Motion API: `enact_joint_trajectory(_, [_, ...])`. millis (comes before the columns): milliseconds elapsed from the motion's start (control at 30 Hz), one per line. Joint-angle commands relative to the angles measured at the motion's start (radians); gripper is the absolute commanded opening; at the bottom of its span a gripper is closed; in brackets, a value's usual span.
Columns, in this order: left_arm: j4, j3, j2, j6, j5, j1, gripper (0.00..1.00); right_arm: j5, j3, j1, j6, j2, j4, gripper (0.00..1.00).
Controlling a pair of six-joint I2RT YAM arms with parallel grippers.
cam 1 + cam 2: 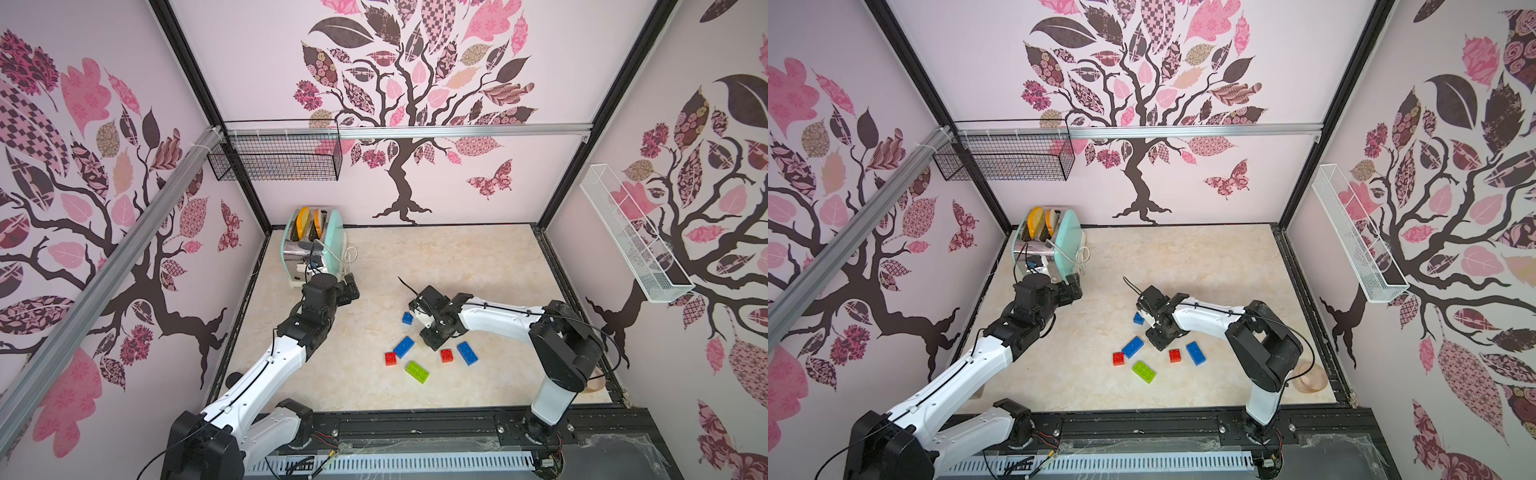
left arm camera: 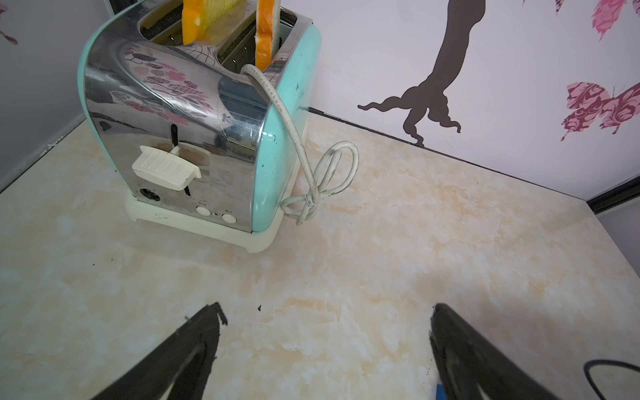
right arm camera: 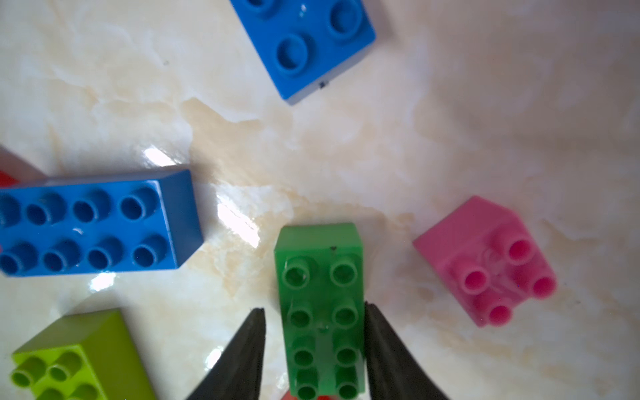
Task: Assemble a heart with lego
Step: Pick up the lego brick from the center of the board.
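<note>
Where the brick is: the dark green long studded plastic brick (image 3: 320, 277) lies flat on the pale marbled counter (image 1: 457, 257), between the fingers of my right tool (image 3: 313, 306).
Right tool: about half open and closing. One finger touches the brick's side, the other shows a thin gap, so no squeeze yet.
Left tool (image 2: 325, 311): wide open, holding nothing, by the shiny mint toaster (image 2: 180, 138).
Heart: not begun; the bricks lie apart.
Doing it well: I think I should squeeze both long sides evenly, then lift straight up, clear of the pink square brick (image 3: 485, 263) and the long blue brick (image 3: 93, 225).

Bare tabletop (image 1: 457, 257) behind bricks (image 1: 417, 371), toaster (image 1: 316, 245) blocking back corner
</note>
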Motion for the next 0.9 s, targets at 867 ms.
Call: enact_joint_trajectory(867, [-0.062,-0.033,0.096,-0.210,0.580,0.127,0.97,-0.167,0.341,-0.070,-0.448,0.116,-0.111,0.34])
